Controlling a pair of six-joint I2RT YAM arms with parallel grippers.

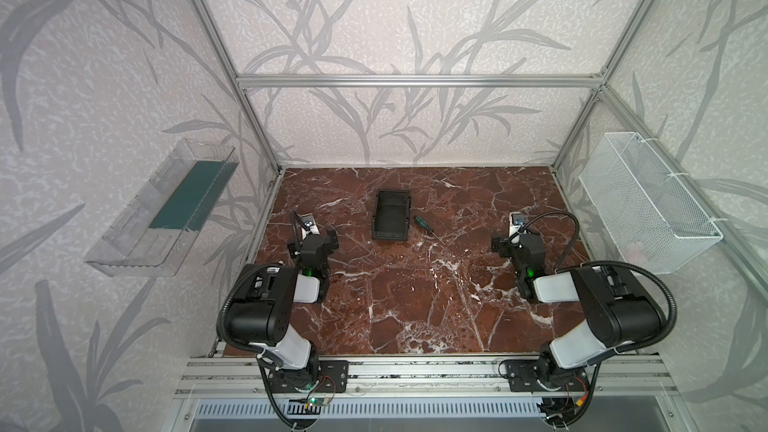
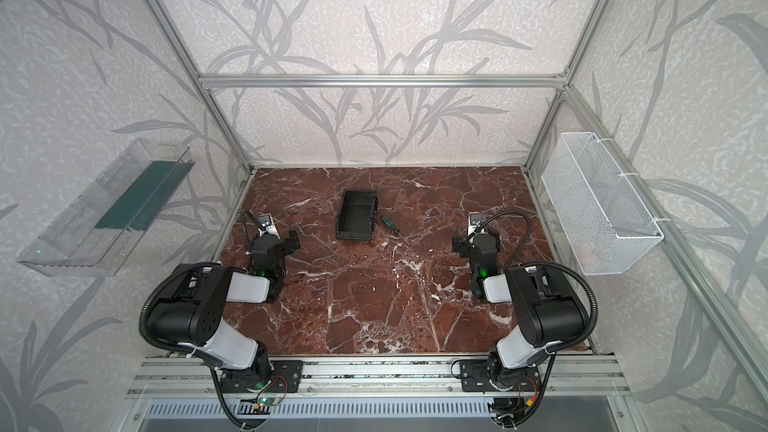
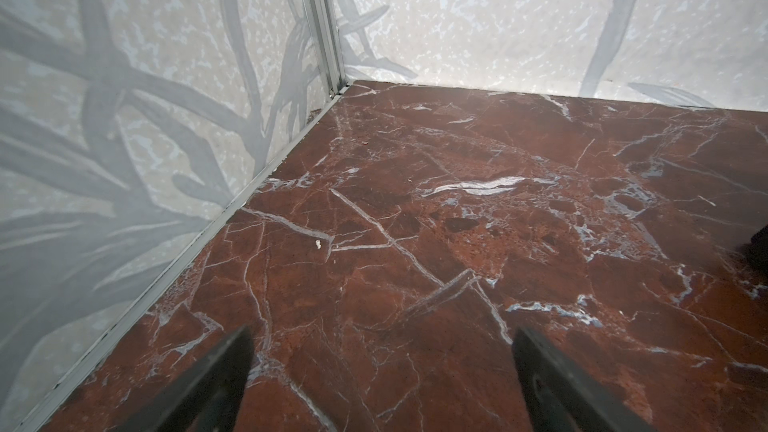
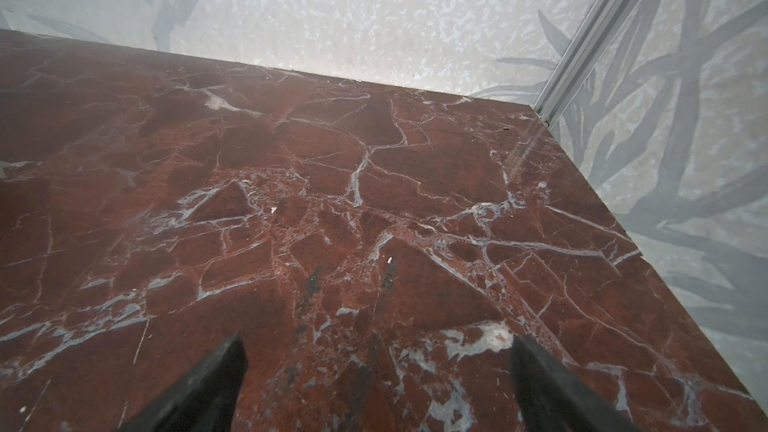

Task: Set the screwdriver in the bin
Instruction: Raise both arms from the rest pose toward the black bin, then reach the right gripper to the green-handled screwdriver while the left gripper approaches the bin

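Observation:
The black bin (image 1: 390, 236) (image 2: 353, 237) stands open-topped at the middle rear of the red marble table, with nothing in it. The screwdriver (image 1: 422, 224) (image 2: 388, 223), green-and-black handled, lies flat on the table just right of the bin, its thin shaft pointing toward the front right. In both top views my left gripper (image 1: 318, 239) (image 2: 277, 243) hovers left of the bin and my right gripper (image 1: 513, 243) (image 2: 478, 243) right of the screwdriver, each well apart from them. Both wrist views show the left gripper (image 3: 382, 332) and right gripper (image 4: 379, 339) open over bare marble.
A clear plastic shelf (image 1: 162, 209) hangs on the left wall and a white wire basket (image 1: 648, 201) on the right wall. Aluminium frame posts (image 1: 257, 135) mark the rear corners. A black corner (image 3: 758, 249) shows at the edge of the left wrist view.

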